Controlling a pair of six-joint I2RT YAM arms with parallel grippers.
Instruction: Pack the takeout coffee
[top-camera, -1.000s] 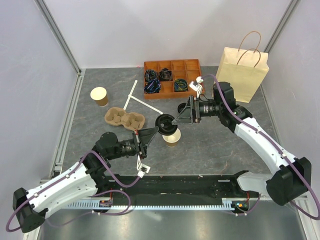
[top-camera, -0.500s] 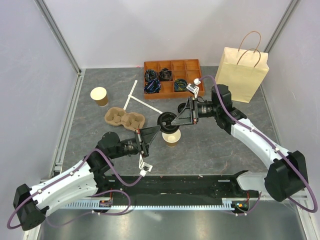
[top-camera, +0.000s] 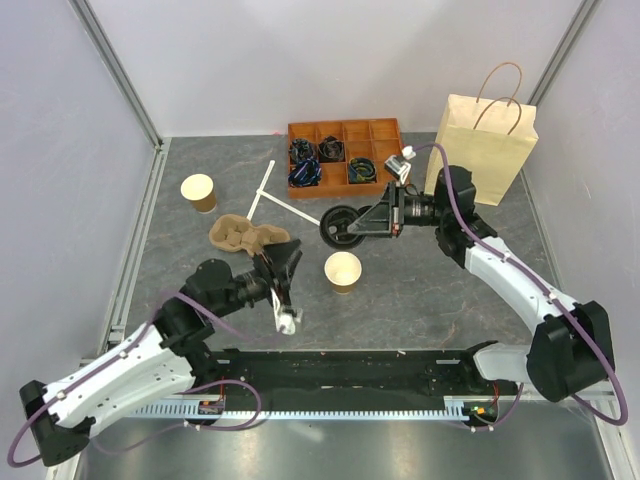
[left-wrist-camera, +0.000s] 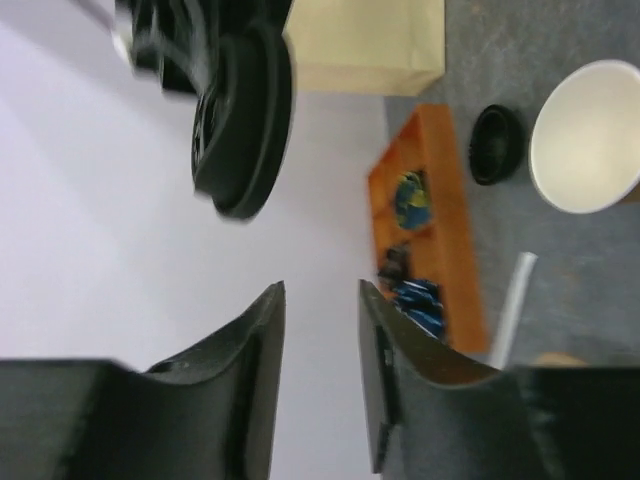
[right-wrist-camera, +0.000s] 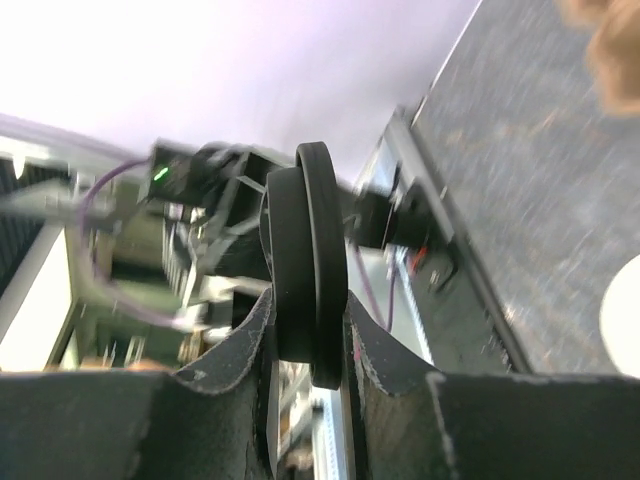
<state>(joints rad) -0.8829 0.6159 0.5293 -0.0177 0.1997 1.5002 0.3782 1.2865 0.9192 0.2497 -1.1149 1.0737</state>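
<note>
- The right gripper (top-camera: 356, 223) is clamped on the rim of the black lid (top-camera: 333, 227). It holds the lid roughly flat, above the table (top-camera: 420, 290) and beyond the takeout coffee cup (top-camera: 343, 270).
- With so thin a pinch, the lid could twist or slip out while it is being put on the cup.
- The left gripper (top-camera: 287, 260) has its fingers apart with nothing between them. It hangs beside the cup, over the near end of the moulded-pulp cup carrier (top-camera: 238, 236).
- The cup stands open and unsupported near the table's centre. A lid pressed down off-centre could tip it, dent the paper wall or seat on one side only.
- A careless swing of the left arm could knock the carrier or the cup.
- The paper bag (top-camera: 486, 150) stands upright, well apart at the far right. Its twisted handles arch over the mouth and could snag a cup being lowered in.
- Counts:
  - Two brown paper cups, both lidless. The second cup (top-camera: 199, 192) is at the far left.
  - One black lid certainly. A small dark disc on the table in the left wrist view may be another, but that cannot be told.
  - One carrier and one bag.
  - One orange tray (top-camera: 344, 125) with eight compartments.
  - Two white sticks (top-camera: 263, 190), crossed.
</note>
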